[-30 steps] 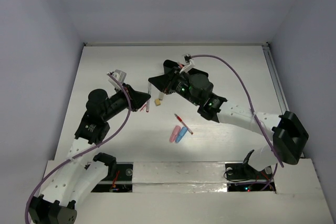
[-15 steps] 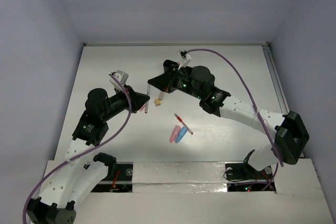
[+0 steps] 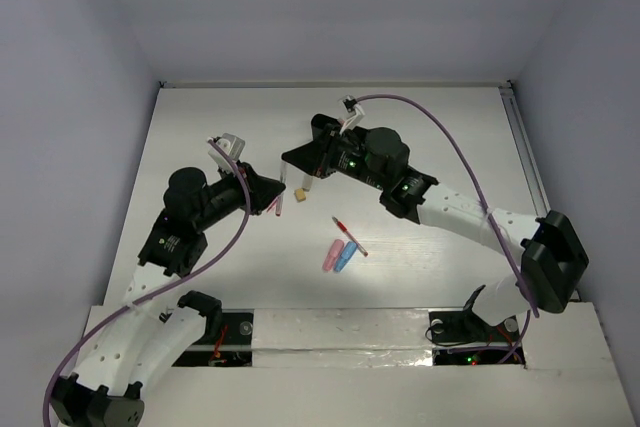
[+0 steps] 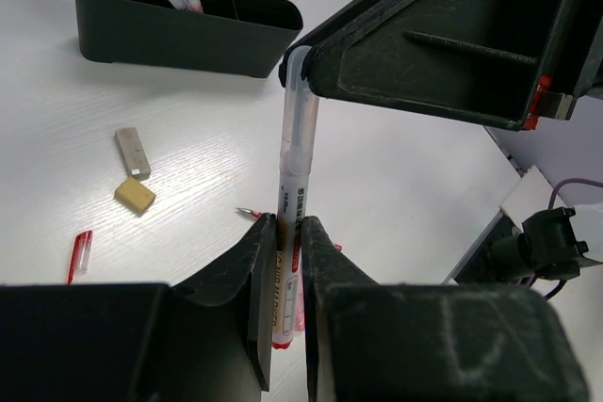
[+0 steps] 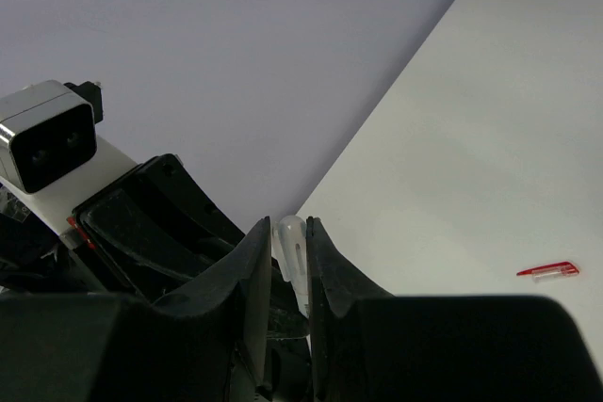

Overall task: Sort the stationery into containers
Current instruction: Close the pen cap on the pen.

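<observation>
A white pen (image 4: 294, 162) with a red end and a clear cap is held in the air between both grippers. My left gripper (image 4: 287, 225) is shut on its barrel. My right gripper (image 5: 290, 230) is shut on the clear cap (image 5: 291, 249); it also shows in the left wrist view (image 4: 303, 56). In the top view the left gripper (image 3: 272, 197) and right gripper (image 3: 298, 165) meet near the table's middle. The black tray (image 4: 179, 40) stands behind with pens in it. On the table lie a tan eraser (image 4: 135, 195), a grey-white eraser (image 4: 132, 152), a red pen (image 3: 349, 235), and pink (image 3: 330, 257) and blue (image 3: 346, 256) capsules.
A small red piece (image 4: 80, 254) lies on the table near the erasers, and it also shows in the right wrist view (image 5: 549, 270). The right arm (image 3: 450, 212) reaches across the table from the right. Purple cables loop over both arms. Grey walls close the table on three sides.
The right wrist has shifted slightly back and turned since a second ago. Over the last half second nothing has visibly moved. Both grippers stay on the pen.
</observation>
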Controlling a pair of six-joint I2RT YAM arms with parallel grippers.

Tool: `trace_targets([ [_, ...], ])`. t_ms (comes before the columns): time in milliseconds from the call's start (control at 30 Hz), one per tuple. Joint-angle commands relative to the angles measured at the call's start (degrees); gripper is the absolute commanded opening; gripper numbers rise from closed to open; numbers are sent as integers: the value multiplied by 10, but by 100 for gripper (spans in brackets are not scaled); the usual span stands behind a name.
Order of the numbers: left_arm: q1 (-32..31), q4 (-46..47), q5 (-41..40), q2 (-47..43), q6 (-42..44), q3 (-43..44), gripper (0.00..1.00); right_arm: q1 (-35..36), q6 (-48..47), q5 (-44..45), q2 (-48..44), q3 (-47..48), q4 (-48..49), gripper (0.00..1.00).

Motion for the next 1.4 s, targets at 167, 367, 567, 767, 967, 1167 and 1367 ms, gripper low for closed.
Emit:
trace_targets([
  [167,8,141,-86,0,17,81,0,32,-24,-174,54,18,-123,0],
  [367,8,130,-105,-11,27,81,0,32,-25,-172,63,10,-129,0],
  [567,8,113,-128,-12,38,87,0,32,-30,-156,49,-12,-138,0],
  [767,8,107,-141,-14,48,95,0,32,-45,-161,58,-9,-160,0],
  [967,8,117,-132,-12,42,95,0,32,-51,-156,65,-5,-166,0],
  [1167,8,136,-97,-1,21,79,0,32,-49,-137,58,-8,-150,0],
  [1367,8,139,-90,-4,15,80,0,32,-44,-141,62,-10,-131,0],
])
